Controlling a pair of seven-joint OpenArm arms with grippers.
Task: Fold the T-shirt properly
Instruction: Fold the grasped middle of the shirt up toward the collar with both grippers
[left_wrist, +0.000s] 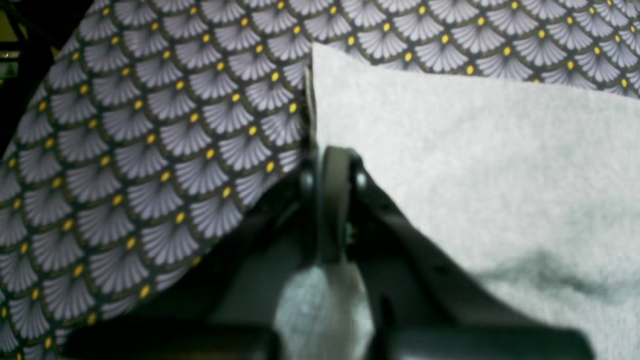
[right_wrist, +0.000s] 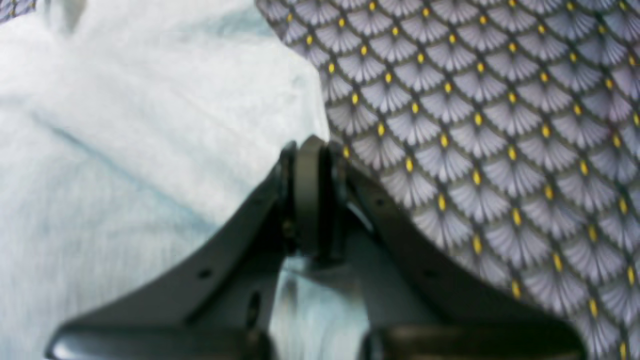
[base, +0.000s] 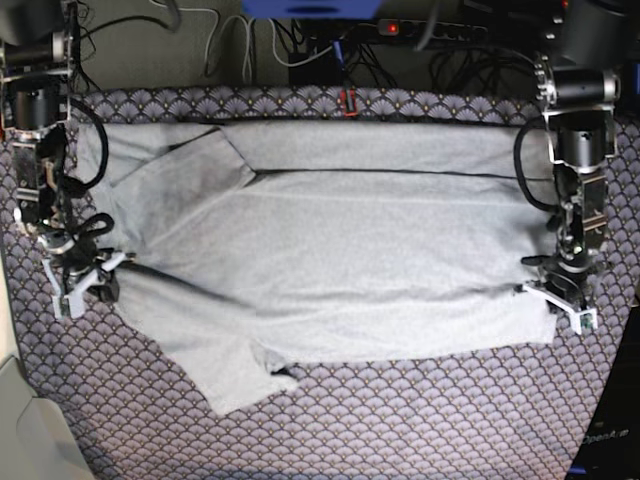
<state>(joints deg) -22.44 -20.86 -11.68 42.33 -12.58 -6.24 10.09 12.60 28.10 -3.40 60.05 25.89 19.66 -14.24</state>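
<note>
The bench (base: 330, 440), draped in a purple-grey fan-patterned tablecloth (base: 400, 420), carries the T-shirt (base: 340, 250), which lies spread lengthwise across the middle of the bench, its far long edge already turned inward as a band parallel to the far bench edge, one sleeve pointing toward the near edge. The left gripper (base: 562, 300) stands at the shirt's end by the bench edge on the base view's right; the right gripper (base: 88, 280) stands at the opposite end, beside the shoulder. In the left wrist view the jaws of the left gripper (left_wrist: 332, 200) are clenched on a pinch of grey cloth at the corner of the T-shirt (left_wrist: 475, 165), fabric bunching behind the pads. In the right wrist view the jaws of the right gripper (right_wrist: 312, 195) are likewise clenched on the edge of the T-shirt (right_wrist: 125, 150), with cloth showing below them. The step in hand appears to be the fold of the near long edge toward the far one. To do it well, both arms would lift together, keep the edge taut between them, travel at equal pace, and lay it parallel to the far band before releasing, so no slack wrinkles form.
</note>
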